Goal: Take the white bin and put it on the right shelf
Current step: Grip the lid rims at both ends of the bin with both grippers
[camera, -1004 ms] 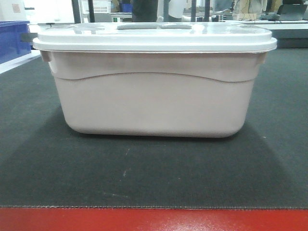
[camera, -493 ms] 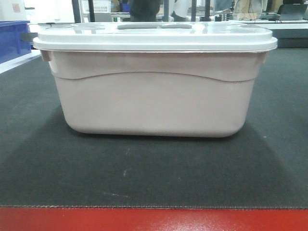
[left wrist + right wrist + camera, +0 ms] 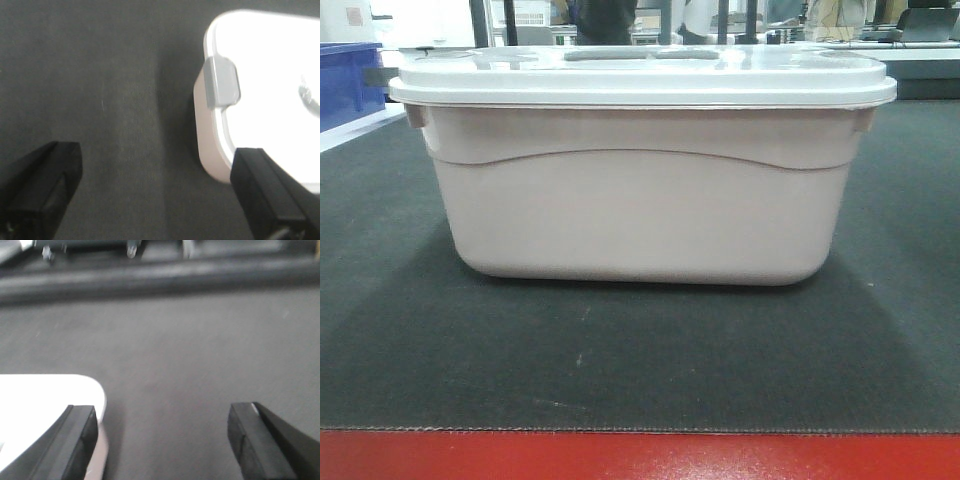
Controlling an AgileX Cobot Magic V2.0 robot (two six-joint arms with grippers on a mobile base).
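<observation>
The white bin [image 3: 640, 210] stood in the middle of the dark mat [image 3: 620, 370], looking stiff, smooth and bulky, so the left gripper [image 3: 157, 195] and right gripper [image 3: 167, 440], both with jaws spread wide and empty, should likely press its short ends under the lid rim.

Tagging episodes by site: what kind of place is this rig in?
Likely a robotics lab or workshop, not a home. The white bin sits on a dark mat over a red-edged table, a blue bin stands at far left, and other benches and standing people fill the background.
</observation>
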